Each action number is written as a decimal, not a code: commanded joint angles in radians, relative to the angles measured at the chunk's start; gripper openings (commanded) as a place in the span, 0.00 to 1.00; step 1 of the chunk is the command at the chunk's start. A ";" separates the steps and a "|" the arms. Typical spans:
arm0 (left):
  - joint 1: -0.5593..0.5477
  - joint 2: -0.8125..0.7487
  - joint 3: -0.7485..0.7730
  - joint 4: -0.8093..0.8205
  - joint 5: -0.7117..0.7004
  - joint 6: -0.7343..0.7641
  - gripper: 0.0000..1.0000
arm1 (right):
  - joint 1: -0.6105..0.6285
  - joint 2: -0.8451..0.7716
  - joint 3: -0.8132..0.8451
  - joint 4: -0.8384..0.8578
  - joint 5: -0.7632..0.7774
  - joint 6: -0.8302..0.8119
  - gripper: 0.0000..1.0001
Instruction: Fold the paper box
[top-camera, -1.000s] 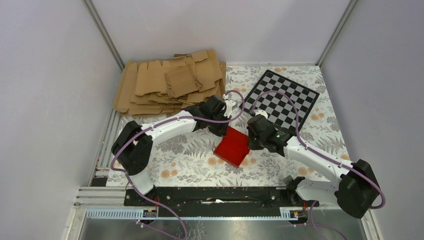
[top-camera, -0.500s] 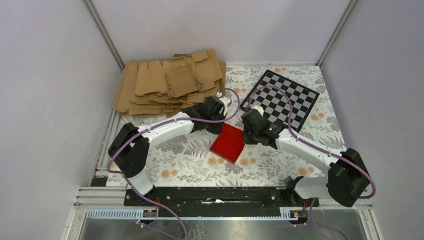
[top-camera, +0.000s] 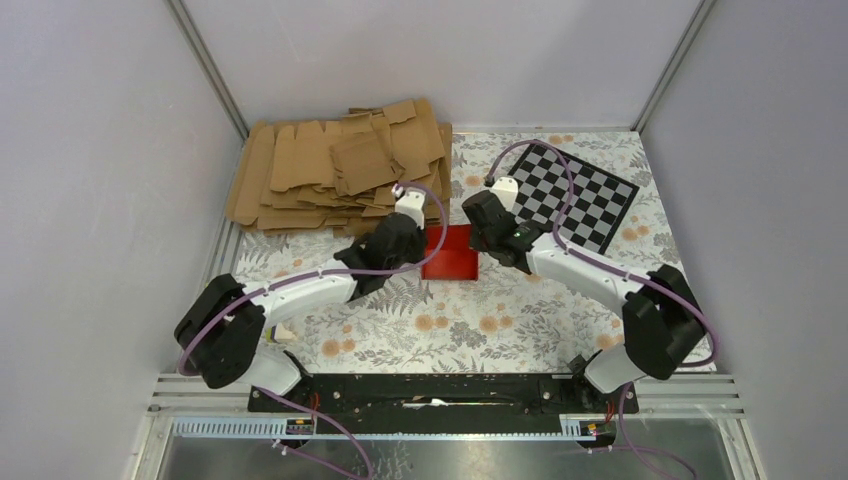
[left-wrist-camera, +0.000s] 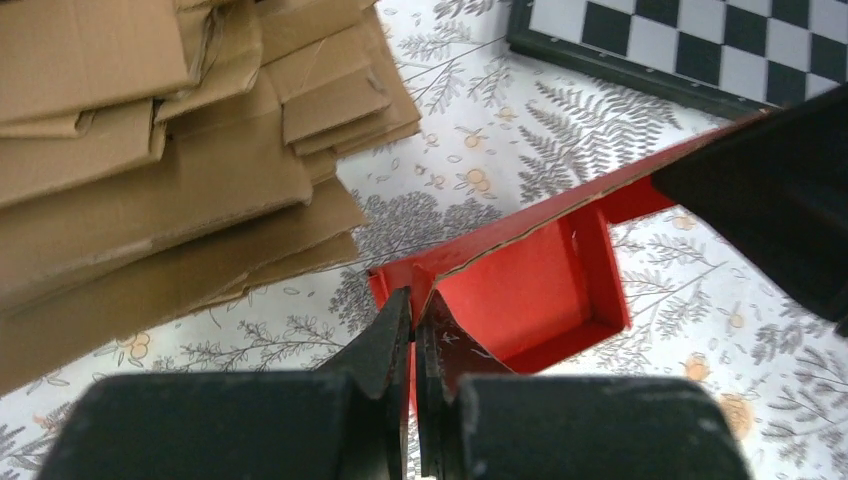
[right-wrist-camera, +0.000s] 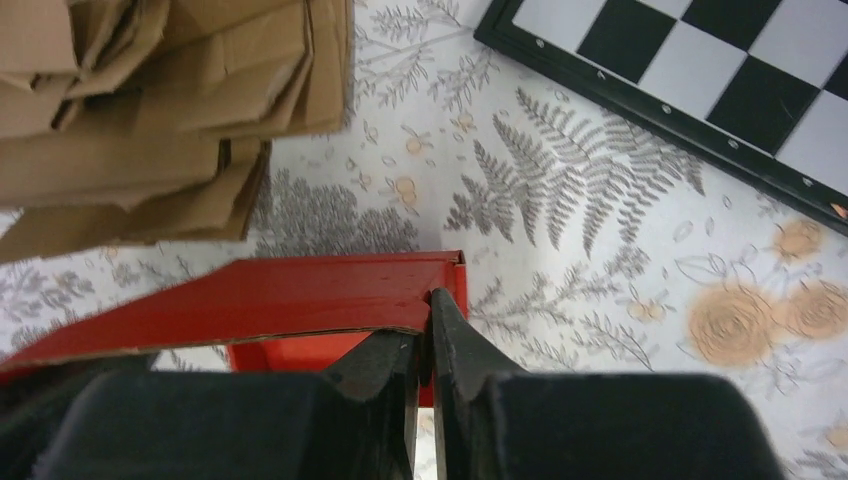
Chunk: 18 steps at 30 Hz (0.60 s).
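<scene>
The red paper box (top-camera: 452, 254) is an open tray shape near the middle of the floral table, held between my two grippers. My left gripper (top-camera: 424, 250) is shut on the box's left wall; in the left wrist view its fingertips (left-wrist-camera: 413, 305) pinch the red card edge, with the box interior (left-wrist-camera: 530, 290) beyond. My right gripper (top-camera: 478, 248) is shut on the right wall; in the right wrist view the gripper (right-wrist-camera: 428, 310) clamps the corner under a long red flap (right-wrist-camera: 250, 300). The dark body of the right gripper (left-wrist-camera: 780, 190) shows across the box.
A pile of brown cardboard blanks (top-camera: 340, 170) lies just behind and left of the box, close to the left gripper. A black-and-white checkered board (top-camera: 575, 195) lies at the back right. Grey walls enclose the table on three sides.
Both arms carried the red box away from the near side toward the cardboard pile. The box now shows as an open tray. Both grippers closed tighter on its walls.
</scene>
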 joint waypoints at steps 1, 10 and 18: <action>-0.017 -0.016 -0.107 0.350 -0.066 -0.068 0.00 | 0.001 0.046 -0.022 0.263 0.100 0.062 0.00; -0.017 0.065 -0.182 0.480 -0.078 -0.104 0.00 | 0.000 0.067 -0.146 0.436 0.086 0.030 0.00; -0.021 0.116 -0.184 0.446 -0.039 -0.146 0.00 | 0.000 0.061 -0.230 0.442 0.056 0.021 0.01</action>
